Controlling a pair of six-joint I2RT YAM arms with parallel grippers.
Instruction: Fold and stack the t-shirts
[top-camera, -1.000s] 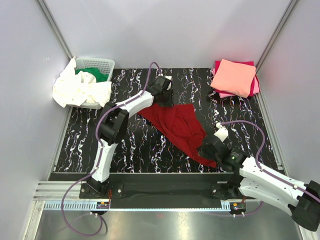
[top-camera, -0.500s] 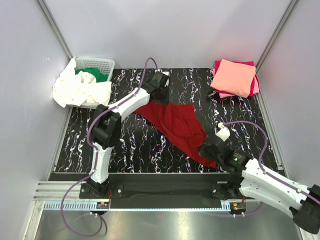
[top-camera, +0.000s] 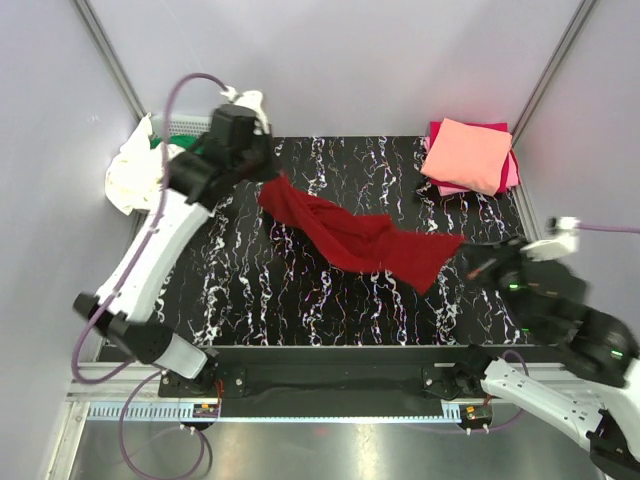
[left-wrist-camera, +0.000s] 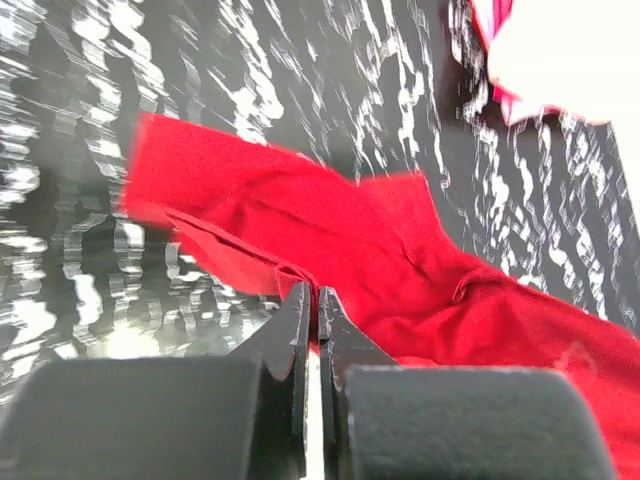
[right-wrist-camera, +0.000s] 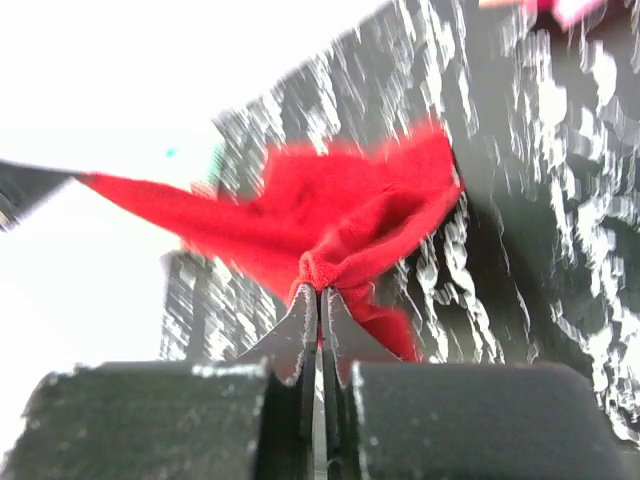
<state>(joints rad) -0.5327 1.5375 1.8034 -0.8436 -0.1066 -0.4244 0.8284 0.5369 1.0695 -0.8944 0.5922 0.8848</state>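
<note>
Dark red t-shirt (top-camera: 350, 240) hangs stretched; salmon t-shirt (top-camera: 467, 153) lies folded.

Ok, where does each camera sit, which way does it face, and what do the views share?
Top external: fixed above and behind the bases, looking down on the table; both arms show, left gripper and right gripper holding the dark red t-shirt spanning between them.
Left wrist: on the left arm, looking along its shut fingers at the shirt's pinched edge.
Right wrist: likewise, its shut fingers on a bunched corner.
Shared: all three see that shirt and the table.
</note>
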